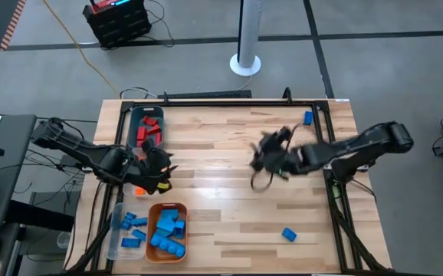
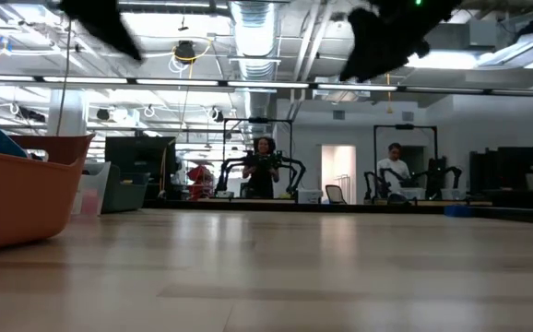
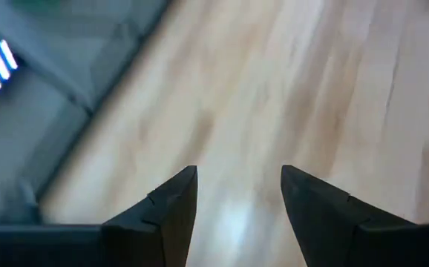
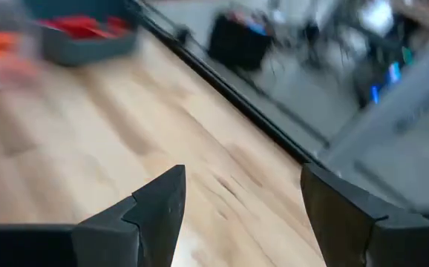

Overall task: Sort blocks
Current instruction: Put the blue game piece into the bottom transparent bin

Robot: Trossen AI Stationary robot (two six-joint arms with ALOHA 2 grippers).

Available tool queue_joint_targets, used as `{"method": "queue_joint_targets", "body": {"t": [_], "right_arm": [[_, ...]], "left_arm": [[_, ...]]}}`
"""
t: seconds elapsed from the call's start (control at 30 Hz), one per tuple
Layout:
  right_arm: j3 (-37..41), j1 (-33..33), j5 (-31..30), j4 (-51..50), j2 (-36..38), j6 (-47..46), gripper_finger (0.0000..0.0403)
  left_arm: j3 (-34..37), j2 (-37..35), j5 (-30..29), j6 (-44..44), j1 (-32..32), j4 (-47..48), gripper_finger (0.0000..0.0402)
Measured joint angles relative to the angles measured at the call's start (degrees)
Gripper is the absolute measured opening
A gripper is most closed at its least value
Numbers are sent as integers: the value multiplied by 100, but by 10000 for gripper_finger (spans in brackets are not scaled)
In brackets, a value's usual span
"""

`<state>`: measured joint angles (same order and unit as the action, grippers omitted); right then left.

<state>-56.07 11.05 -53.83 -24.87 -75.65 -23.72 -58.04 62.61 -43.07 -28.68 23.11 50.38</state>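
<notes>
From above, the left gripper [image 1: 156, 170] hangs beside the bins at the left edge, while the right gripper [image 1: 271, 157] hovers mid-table. Two blue blocks are still loose: one [image 1: 289, 234] near and right of the right gripper, one [image 1: 308, 118] far right. The right arm is nearer both.

Each wrist view shows fingers spread, pinching nothing.

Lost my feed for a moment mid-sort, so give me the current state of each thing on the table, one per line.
left gripper: open, empty, over bare wood near the bins
right gripper: open, empty, above mid-table
teal bin: holds red blocks
orange tray: holds blue blocks
clear bin: holds light blue blocks
blue block: loose, unsorted, near front edge
second blue block: loose, unsorted, far right corner
</notes>
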Motion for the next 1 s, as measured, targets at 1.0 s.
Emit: {"method": "queue_joint_targets", "body": {"t": [1.0], "right_arm": [[0, -6538, 3181, -1884, -1411, 138, 270]], "left_arm": [[1150, -15, -352, 3866, -413, -2939, 139]]}}
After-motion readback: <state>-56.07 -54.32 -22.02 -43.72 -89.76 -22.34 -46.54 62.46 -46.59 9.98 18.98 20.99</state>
